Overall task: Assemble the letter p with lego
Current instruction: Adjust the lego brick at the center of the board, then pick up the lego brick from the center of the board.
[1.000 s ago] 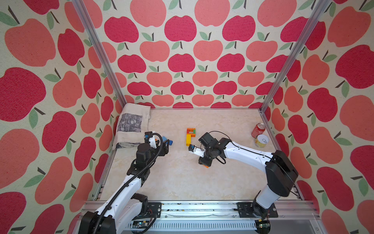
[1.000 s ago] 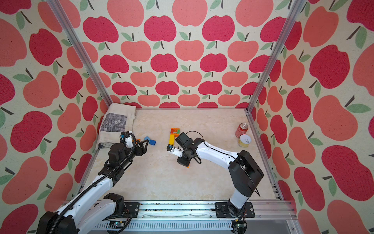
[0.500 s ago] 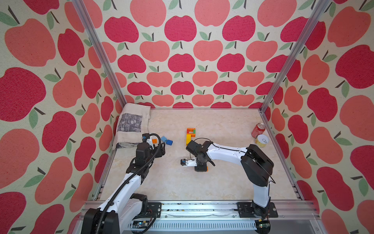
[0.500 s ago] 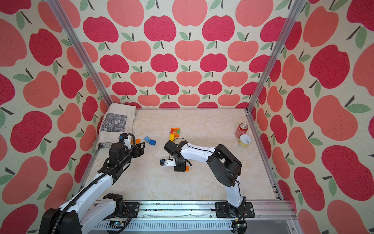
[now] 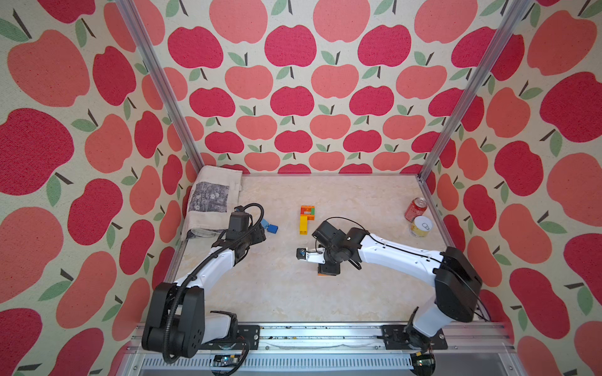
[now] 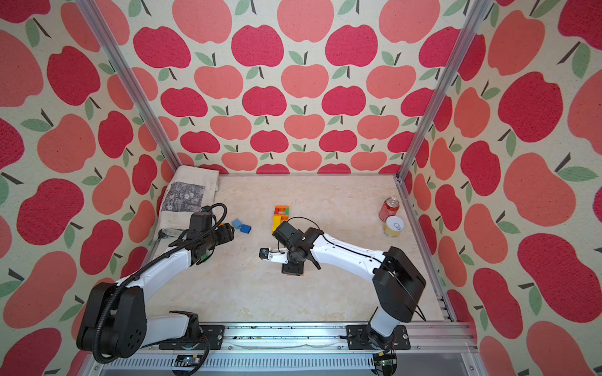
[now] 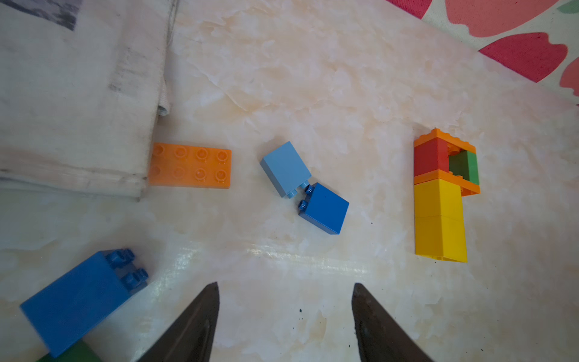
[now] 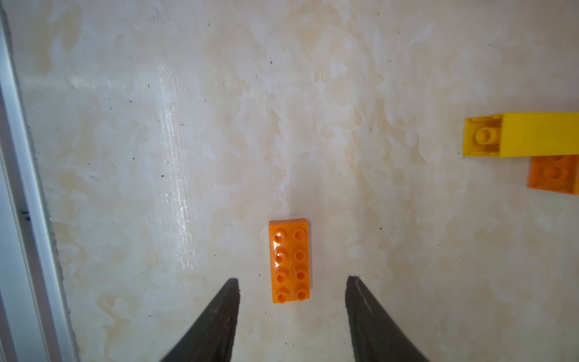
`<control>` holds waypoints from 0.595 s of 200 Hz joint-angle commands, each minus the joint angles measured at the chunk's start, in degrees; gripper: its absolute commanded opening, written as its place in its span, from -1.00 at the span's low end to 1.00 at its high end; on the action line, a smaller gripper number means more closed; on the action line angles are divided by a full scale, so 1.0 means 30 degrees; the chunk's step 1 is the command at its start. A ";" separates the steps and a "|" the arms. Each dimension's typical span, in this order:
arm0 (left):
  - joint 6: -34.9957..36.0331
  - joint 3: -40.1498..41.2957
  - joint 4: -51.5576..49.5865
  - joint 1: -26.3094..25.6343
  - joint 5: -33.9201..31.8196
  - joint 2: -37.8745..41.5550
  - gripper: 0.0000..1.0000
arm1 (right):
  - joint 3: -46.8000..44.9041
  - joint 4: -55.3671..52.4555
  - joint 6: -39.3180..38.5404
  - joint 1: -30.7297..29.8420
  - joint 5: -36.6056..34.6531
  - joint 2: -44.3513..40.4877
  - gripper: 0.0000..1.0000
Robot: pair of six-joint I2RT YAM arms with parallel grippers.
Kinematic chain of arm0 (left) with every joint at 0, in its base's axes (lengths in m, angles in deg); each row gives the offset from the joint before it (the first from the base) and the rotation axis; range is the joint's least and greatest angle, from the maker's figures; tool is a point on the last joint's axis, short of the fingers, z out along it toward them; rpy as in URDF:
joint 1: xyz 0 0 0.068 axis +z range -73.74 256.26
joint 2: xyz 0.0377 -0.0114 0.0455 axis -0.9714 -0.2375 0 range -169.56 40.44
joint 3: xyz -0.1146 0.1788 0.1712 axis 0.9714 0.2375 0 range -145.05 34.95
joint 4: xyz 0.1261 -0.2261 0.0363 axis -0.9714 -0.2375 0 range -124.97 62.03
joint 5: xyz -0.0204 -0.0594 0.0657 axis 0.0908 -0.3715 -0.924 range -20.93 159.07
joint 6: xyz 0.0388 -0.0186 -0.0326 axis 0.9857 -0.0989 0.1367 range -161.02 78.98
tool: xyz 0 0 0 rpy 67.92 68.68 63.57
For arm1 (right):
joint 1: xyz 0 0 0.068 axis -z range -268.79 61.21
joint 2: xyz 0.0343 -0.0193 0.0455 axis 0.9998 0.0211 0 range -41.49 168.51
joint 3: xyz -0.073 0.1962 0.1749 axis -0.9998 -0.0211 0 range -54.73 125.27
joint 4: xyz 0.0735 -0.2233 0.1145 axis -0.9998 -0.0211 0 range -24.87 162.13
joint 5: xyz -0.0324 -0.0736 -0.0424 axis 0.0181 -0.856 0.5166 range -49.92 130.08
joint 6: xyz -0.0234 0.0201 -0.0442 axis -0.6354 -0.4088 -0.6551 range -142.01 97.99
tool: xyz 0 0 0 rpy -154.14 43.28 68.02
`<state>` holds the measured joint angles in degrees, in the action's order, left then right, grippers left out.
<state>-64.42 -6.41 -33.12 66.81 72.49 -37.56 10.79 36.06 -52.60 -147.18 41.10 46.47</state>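
Observation:
The joined lego (image 5: pixel 306 219), a P shape of orange, red, green and yellow bricks, lies flat mid-table, also in the left wrist view (image 7: pixel 438 194). My right gripper (image 8: pixel 291 282) is open, pointing down at a flat orange plate (image 8: pixel 289 260) that lies loose on the table just ahead of its tips. In a top view that gripper (image 5: pixel 329 269) hides nearly all of the plate. My left gripper (image 7: pixel 285 286) is open and empty, short of a light blue brick (image 7: pixel 285 167) and a blue brick (image 7: pixel 324 208). Another orange plate (image 7: pixel 191 166) touches the cloth.
A folded cloth (image 5: pixel 211 201) lies at the back left. A red soda can (image 5: pixel 416 209) and a yellow can (image 5: pixel 421 226) stand by the right wall. A larger blue brick (image 7: pixel 78 301) and a green one (image 7: pixel 72 352) sit beside my left gripper.
My right gripper's jaws have opened, and the orange plate it carried now lies on the table. My left gripper has narrowed a little and drawn slightly back from the blue bricks.

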 commanded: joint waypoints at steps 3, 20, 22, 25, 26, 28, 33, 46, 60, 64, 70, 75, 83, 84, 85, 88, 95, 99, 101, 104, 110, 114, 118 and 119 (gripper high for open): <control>-0.0795 -0.1694 -0.1616 0.0093 -0.0464 -0.2232 0.34 | -0.2161 0.2660 0.2105 -0.0106 0.0231 -0.2837 0.25; -0.1289 -0.2863 -0.1751 -0.0051 -0.0346 -0.4047 0.32 | -0.3941 0.4520 0.2861 -0.0045 -0.0640 -0.4760 0.28; -0.1321 -0.3031 -0.1802 -0.0074 -0.0392 -0.4240 0.32 | -0.4173 0.4736 0.2957 -0.0047 -0.0707 -0.4958 0.28; -0.1394 -0.3318 -0.1840 -0.0105 -0.0468 -0.4562 0.32 | -0.4455 0.5042 0.3135 -0.0048 -0.0824 -0.5270 0.28; -0.1426 -0.3393 -0.1864 -0.0118 -0.0497 -0.4662 0.32 | -0.4577 0.5150 0.3179 -0.0048 -0.0831 -0.5357 0.28; -0.1472 -0.3544 -0.1896 -0.0142 -0.0533 -0.4870 0.32 | -0.4794 0.5348 0.3242 -0.0048 -0.0894 -0.5554 0.28; -0.1589 -0.3913 -0.1940 -0.0181 -0.0582 -0.5378 0.31 | -0.5287 0.5861 0.3449 -0.0048 -0.0988 -0.5960 0.28; -0.1714 -0.4814 -0.2041 -0.0334 -0.0827 -0.6534 0.29 | -0.6601 0.7157 0.3969 -0.0021 -0.1265 -0.7118 0.28; -0.1832 -0.5749 -0.2338 -0.0593 -0.1192 -0.7651 0.28 | -0.7872 0.8382 0.4273 0.0041 -0.1362 -0.8223 0.29; -0.1872 -0.6020 -0.2471 -0.0648 -0.1281 -0.7904 0.27 | -0.8180 0.8675 0.4318 0.0062 -0.1404 -0.8460 0.30; -0.1923 -0.6388 -0.2664 -0.0750 -0.1383 -0.8255 0.27 | -0.8563 0.8976 0.4358 0.0098 -0.1464 -0.8785 0.30; -0.1982 -0.6636 -0.2817 -0.0856 -0.1507 -0.8501 0.26 | -0.8812 0.9191 0.4405 0.0097 -0.1508 -0.9029 0.30; -0.2015 -0.6949 -0.2910 -0.1053 -0.1738 -0.8855 0.26 | -0.9094 0.9528 0.4476 0.0098 -0.1524 -0.9296 0.31; -0.2015 -0.6981 -0.2926 -0.1090 -0.1776 -0.8889 0.26 | -0.9124 0.9561 0.4480 0.0084 -0.1547 -0.9318 0.31; -0.2044 -0.7011 -0.2949 -0.1108 -0.1839 -0.8935 0.26 | -0.9153 0.9606 0.4481 0.0091 -0.1558 -0.9344 0.31; -0.2092 -0.7108 -0.2984 -0.1164 -0.1986 -0.9038 0.26 | -0.9241 0.9716 0.4479 0.0097 -0.1546 -0.9407 0.31; -0.2197 -0.7332 -0.3106 -0.1290 -0.2320 -0.9281 0.26 | -0.9342 0.9879 0.4505 0.0098 -0.1513 -0.9464 0.31; -0.2210 -0.7437 -0.3185 -0.1338 -0.2417 -0.9407 0.26 | -0.9383 0.9963 0.4536 0.0119 -0.1470 -0.9484 0.31; -0.2232 -0.7522 -0.3223 -0.1348 -0.2441 -0.9520 0.26 | -0.9386 1.0008 0.4526 0.0125 -0.1457 -0.9472 0.31; -0.2240 -0.7640 -0.3263 -0.1359 -0.2482 -0.9650 0.26 | -0.9387 1.0033 0.4558 0.0127 -0.1398 -0.9471 0.31; -0.2274 -0.7869 -0.3445 -0.1361 -0.2588 -0.9897 0.26 | -0.9408 1.0083 0.4600 0.0111 -0.1313 -0.9443 0.31; -0.2291 -0.8048 -0.3536 -0.1361 -0.2666 -1.0084 0.26 | -0.9416 1.0113 0.4615 0.0101 -0.1242 -0.9422 0.31; -0.2335 -0.8202 -0.3624 -0.1366 -0.2759 -1.0261 0.25 | -0.9431 1.0162 0.4629 0.0117 -0.1166 -0.9386 0.31; -0.2336 -0.8237 -0.3635 -0.1378 -0.2785 -1.0295 0.24 | -0.9439 1.0171 0.4629 0.0122 -0.1148 -0.9393 0.31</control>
<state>-70.08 -28.01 -39.94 62.92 67.74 -65.51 -16.84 62.11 -40.71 -147.16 37.53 18.82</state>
